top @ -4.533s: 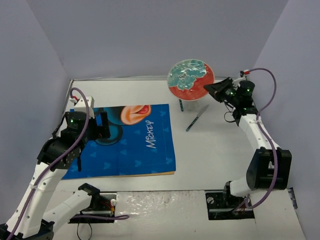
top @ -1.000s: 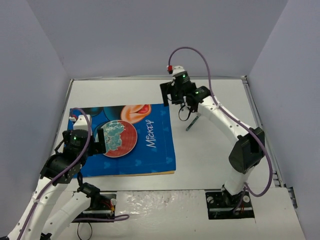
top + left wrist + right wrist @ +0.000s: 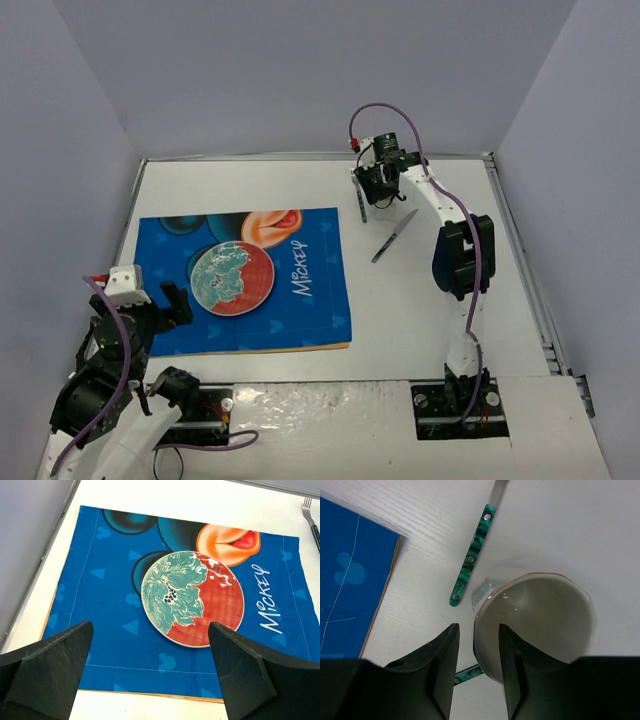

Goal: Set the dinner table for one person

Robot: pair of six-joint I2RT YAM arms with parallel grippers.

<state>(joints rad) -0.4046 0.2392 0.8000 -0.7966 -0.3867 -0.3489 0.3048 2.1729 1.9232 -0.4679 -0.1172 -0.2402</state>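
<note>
A red plate with a teal flower (image 3: 231, 278) lies flat on the blue Mickey placemat (image 3: 300, 310), which lies on the white dinner table (image 3: 430, 310). My left gripper (image 3: 172, 305) is open and empty, pulled back near-left of the plate (image 3: 192, 598); its fingers (image 3: 55, 670) stand wide apart over the mat's left part. My right gripper (image 3: 374, 195) is open over a white gold-rimmed cup (image 3: 540, 615). Its jaws straddle the cup's left wall (image 3: 479, 630), one finger (image 3: 445, 665) outside and one inside, with a gap left. The cup is mostly hidden in the top view.
A green-handled fork (image 3: 361, 207) lies just right of the mat; it also shows in the right wrist view (image 3: 472, 555) and the left wrist view (image 3: 311, 515). A green-handled knife (image 3: 394, 236) lies slanted near the cup. A metal rim (image 3: 515, 250) bounds the table.
The plate, held by the right gripper at the far right, now lies free on the mat. My left gripper has drawn back near-left. My right gripper has moved over the cup.
</note>
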